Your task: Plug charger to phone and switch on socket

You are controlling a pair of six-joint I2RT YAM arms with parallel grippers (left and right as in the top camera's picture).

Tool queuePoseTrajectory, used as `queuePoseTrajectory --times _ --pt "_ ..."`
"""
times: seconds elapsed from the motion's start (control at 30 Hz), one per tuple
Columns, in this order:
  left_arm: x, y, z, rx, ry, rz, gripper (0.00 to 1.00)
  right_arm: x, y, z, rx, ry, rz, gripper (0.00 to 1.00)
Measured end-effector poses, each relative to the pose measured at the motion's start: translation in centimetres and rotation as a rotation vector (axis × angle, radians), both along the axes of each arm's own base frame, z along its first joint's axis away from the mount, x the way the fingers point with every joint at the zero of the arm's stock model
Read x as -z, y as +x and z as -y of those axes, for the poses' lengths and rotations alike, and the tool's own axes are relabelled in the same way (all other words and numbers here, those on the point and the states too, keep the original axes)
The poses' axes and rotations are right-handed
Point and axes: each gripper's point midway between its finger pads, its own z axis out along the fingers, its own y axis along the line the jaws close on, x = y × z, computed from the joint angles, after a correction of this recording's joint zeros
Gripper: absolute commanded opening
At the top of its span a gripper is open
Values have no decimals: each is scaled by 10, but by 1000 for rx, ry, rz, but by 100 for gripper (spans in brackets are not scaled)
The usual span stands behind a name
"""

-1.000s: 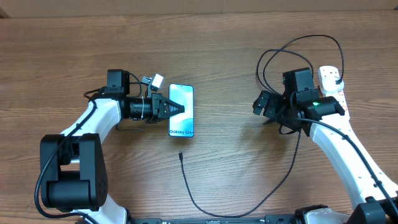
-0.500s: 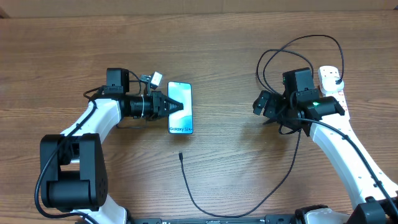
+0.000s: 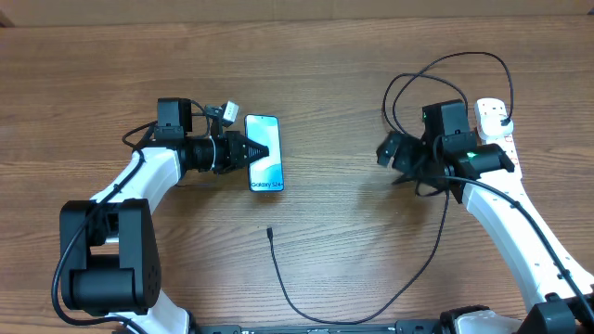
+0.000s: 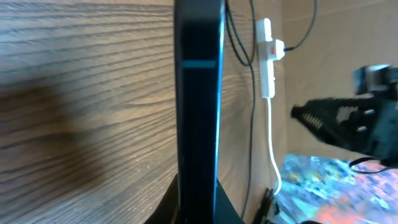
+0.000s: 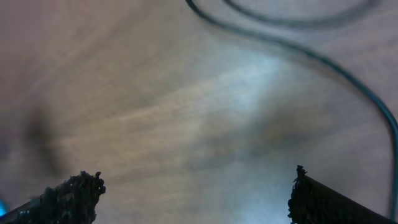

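The phone [image 3: 264, 160], its screen lit blue and white, is gripped at its left long edge by my left gripper [image 3: 252, 151], which is shut on it. In the left wrist view the phone [image 4: 199, 93] shows edge-on as a dark slab between the jaws. The charger's thin black cable [image 3: 283, 283] lies on the wood. Its connector tip [image 3: 268, 232] is free, below the phone. The cable loops up to the white socket [image 3: 492, 116] at the far right, also seen as the socket [image 4: 267, 56] with red marks. My right gripper [image 3: 390, 151] hovers open left of the socket, holding nothing.
The right arm covers only the lower part of the socket in the overhead view. A thick white cord [image 4: 273, 149] runs from the strip toward the table edge. Black cable loops [image 3: 445, 74] lie behind the right gripper, and one strand [image 5: 323, 62] crosses the right wrist view.
My left gripper has carried the phone a little up and to the left, away from the connector tip. The right arm has barely moved.
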Motion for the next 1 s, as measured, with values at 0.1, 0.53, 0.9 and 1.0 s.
queuePoseTrajectory --times 0.1,0.53,0.9,1.0 --pt "1 2 -1 -6 12 4 4 -5 8 -2 -1 9 36 100" --pt "-2 14 -10 -85 -12 -32 4 -15 -3 -52 -158 210 24 64" --pt "-22 19 -44 -141 -149 -44 4 -5 -55 -142 -443 195 -37 34" --pt "-25 19 -49 -142 -166 -37 4 13 -74 -165 -495 156 -84 31"
